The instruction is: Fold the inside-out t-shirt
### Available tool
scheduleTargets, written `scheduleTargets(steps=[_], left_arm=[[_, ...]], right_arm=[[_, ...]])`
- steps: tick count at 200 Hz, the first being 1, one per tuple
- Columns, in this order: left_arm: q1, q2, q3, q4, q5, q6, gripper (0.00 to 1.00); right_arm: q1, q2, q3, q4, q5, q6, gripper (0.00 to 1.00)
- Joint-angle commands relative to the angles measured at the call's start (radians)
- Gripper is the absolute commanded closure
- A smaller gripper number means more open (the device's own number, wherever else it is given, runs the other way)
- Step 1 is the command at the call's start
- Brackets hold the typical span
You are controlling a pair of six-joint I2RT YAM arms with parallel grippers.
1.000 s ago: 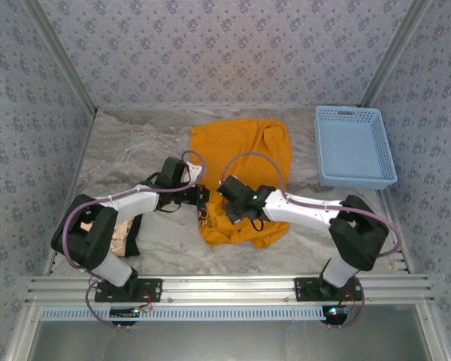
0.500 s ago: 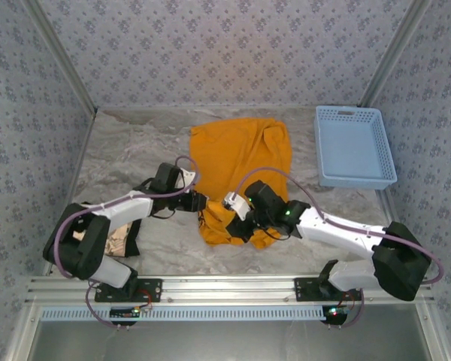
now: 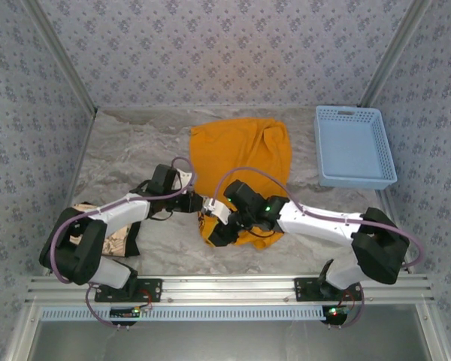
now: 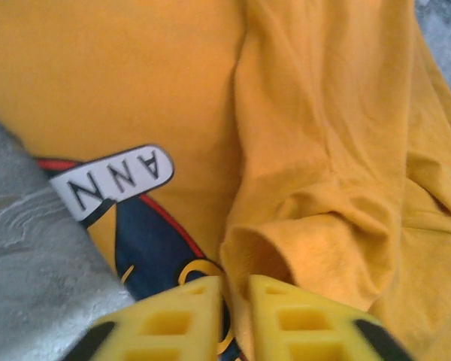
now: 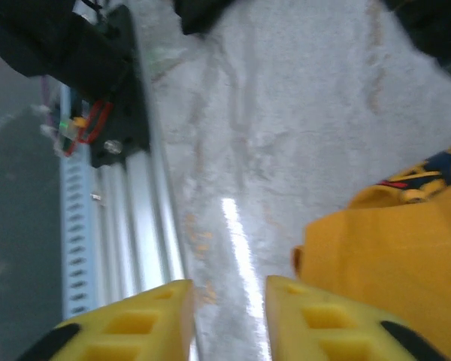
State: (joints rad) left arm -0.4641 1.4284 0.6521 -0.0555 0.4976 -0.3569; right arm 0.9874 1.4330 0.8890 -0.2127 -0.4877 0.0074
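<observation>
Okay, t-shirt [image 3: 244, 150] lies mid-frame in the top view, its lower end bunched where both my grippers meet. Right gripper [image 5: 229, 289] fingers are apart, over bare table [image 5: 286, 113] just beside the hem. Left gripper [image 4: 235, 284] is nearly closed at a loose fold; can't tell if cloth is pinched. Risk: right closes on nothing, left drags one layer, bunch worsens.

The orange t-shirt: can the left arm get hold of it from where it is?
Probably yes. The left gripper is at the t-shirt, a fold lying right at its fingertips with nothing between. The right gripper hovers close beside, which might crowd it.
</observation>
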Motion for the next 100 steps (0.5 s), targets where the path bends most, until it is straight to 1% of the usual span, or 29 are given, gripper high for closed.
scheduleTargets(steps=[1,11,20,28,35,46,56,66,74,77,85,90,100], left_arm=[[0.004,0.002,-0.005,-0.005,0.021,0.004,0.71],[0.003,0.0,-0.004,-0.004,0.021,0.001,0.65],[0.003,0.005,-0.003,0.007,0.022,-0.002,0.63],[0.002,0.016,-0.001,0.021,0.024,-0.002,0.62],[0.002,0.03,0.007,0.03,0.027,-0.002,0.61],[0.001,0.053,0.024,0.03,0.036,-0.002,0.61],[-0.001,0.067,0.032,0.034,0.037,-0.014,0.6],[-0.006,0.079,0.028,0.059,0.035,-0.029,0.59],[-0.012,0.09,0.029,0.076,0.031,-0.034,0.59],[-0.014,0.096,0.03,0.078,0.03,-0.036,0.59],[-0.017,0.111,0.042,0.078,0.026,-0.035,0.59],[-0.019,0.118,0.05,0.074,0.026,-0.034,0.59],[-0.022,0.13,0.066,0.064,0.025,-0.039,0.61]], right_arm=[[0.03,-0.068,-0.018,-0.057,0.219,-0.023,0.61],[0.062,-0.053,-0.004,-0.073,0.3,-0.025,0.56],[0.093,-0.029,0.012,-0.078,0.382,-0.031,0.5],[0.118,0.007,0.029,-0.083,0.452,-0.029,0.48],[0.131,0.039,0.041,-0.08,0.492,-0.036,0.47],[0.154,0.089,0.063,-0.08,0.598,-0.012,0.46],[0.165,0.128,0.075,-0.077,0.622,-0.025,0.46],[0.179,0.162,0.088,-0.072,0.676,-0.017,0.47],[0.183,0.181,0.089,-0.06,0.695,-0.018,0.51],[0.184,0.187,0.091,-0.058,0.703,-0.016,0.54],[0.187,0.194,0.091,-0.054,0.731,-0.004,0.74],[0.186,0.192,0.088,-0.049,0.725,0.0,0.81],[0.173,0.173,0.075,-0.043,0.698,0.019,0.91]])
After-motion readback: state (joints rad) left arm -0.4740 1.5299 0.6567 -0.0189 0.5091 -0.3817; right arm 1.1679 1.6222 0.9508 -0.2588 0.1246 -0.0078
